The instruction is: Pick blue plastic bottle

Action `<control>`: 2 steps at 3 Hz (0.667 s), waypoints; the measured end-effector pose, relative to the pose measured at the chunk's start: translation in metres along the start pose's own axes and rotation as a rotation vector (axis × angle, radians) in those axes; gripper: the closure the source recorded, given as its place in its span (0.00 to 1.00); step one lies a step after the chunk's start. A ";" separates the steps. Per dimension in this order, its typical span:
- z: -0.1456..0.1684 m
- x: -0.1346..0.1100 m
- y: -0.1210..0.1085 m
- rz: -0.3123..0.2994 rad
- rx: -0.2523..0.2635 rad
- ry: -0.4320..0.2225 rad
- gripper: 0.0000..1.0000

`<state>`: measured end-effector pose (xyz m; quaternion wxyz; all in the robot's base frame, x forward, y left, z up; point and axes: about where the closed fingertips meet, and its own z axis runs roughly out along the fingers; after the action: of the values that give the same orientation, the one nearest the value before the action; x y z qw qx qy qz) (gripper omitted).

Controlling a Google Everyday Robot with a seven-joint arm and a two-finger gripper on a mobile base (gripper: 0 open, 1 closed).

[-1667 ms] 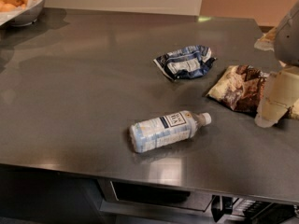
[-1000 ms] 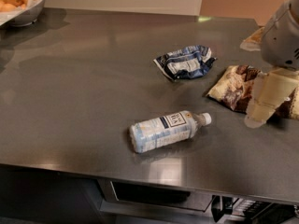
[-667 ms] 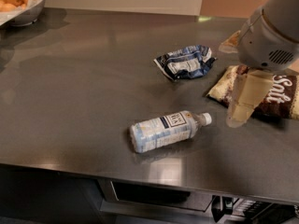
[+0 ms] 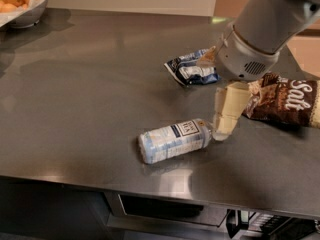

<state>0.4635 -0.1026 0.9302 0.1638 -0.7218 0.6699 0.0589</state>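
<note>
The blue plastic bottle (image 4: 174,140) lies on its side on the steel counter (image 4: 80,94), near the front edge. Its white and pale blue label faces up and its cap end points right. My gripper (image 4: 222,130) hangs from the grey arm that comes in from the upper right. Its cream tip is right at the bottle's cap end and hides the cap. I cannot tell whether it touches the bottle.
A blue-and-white foil snack bag (image 4: 191,69) lies behind the bottle, partly under the arm. A brown-and-cream chip bag (image 4: 290,101) lies at the right. A bowl of round orange fruit (image 4: 22,1) stands at the back left corner. The counter's front edge is just below the bottle.
My arm and gripper have moved left from the right edge, past the chip bag, down to the bottle's cap end. The bottle and both bags have not moved.
</note>
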 end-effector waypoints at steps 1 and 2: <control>0.028 -0.010 0.005 -0.063 -0.063 -0.004 0.00; 0.048 -0.013 0.012 -0.110 -0.104 -0.004 0.00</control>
<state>0.4566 -0.0756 0.8869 0.1306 -0.7649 0.6249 0.0858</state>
